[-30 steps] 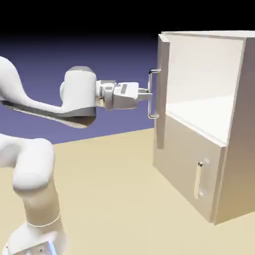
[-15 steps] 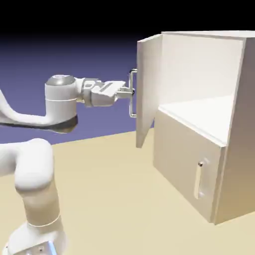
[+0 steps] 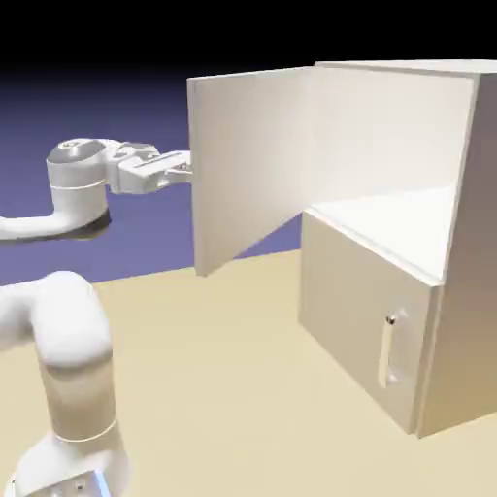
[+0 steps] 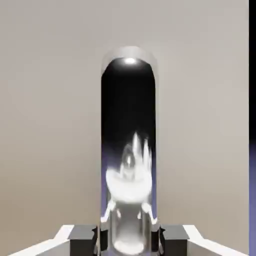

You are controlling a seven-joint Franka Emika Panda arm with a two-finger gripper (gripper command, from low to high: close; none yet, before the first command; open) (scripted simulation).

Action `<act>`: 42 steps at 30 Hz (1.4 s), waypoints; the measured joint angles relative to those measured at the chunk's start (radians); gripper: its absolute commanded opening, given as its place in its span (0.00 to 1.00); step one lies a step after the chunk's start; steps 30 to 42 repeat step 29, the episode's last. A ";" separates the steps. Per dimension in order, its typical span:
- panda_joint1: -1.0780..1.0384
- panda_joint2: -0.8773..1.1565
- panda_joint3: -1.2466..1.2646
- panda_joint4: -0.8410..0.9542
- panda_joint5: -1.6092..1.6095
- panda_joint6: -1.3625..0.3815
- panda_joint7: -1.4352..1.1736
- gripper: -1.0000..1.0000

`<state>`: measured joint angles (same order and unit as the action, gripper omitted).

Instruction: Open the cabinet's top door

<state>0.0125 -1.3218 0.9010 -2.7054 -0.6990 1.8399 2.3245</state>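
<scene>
Pale yellow-tan tabletop (image 3: 223, 388) spreads beneath a white jointed robot arm (image 3: 78, 330) and a tall, boxy beige cabinet (image 3: 466, 291), with a blue-violet backdrop (image 3: 146, 233) behind them that darkens to black at the top. In the exterior view, the arm stands at the left and the cabinet at the right. The cabinet's top door, a tall flat beige panel (image 3: 254, 165), stands wide open, swung out toward the exterior view's left from its upright hinge edge. Inside the upper compartment (image 3: 388, 214), the walls and floor are bright off-white. Below it, the shorter beige lower door (image 3: 364, 301) is closed and bears a small pale upright handle (image 3: 386, 351). The white and grey two-finger gripper (image 4: 129, 241) is at the outer face of the top door, its tips hidden behind the panel's free edge in the exterior view. In the hand view, its jaws are closed on the shiny silver bar handle (image 4: 129, 125) of that door, one dark fingertip on either side of the reflective metal. The bar runs lengthwise up the middle, against the plain beige panel.
</scene>
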 measured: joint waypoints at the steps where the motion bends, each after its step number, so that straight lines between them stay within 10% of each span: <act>1: -0.018 0.010 0.033 0.035 0.026 -0.043 -0.001 0.00; 29: -0.776 0.030 0.494 1.050 0.300 -0.880 -0.145 0.00; 42: -0.776 0.030 0.494 1.050 0.300 -0.880 -0.145 0.00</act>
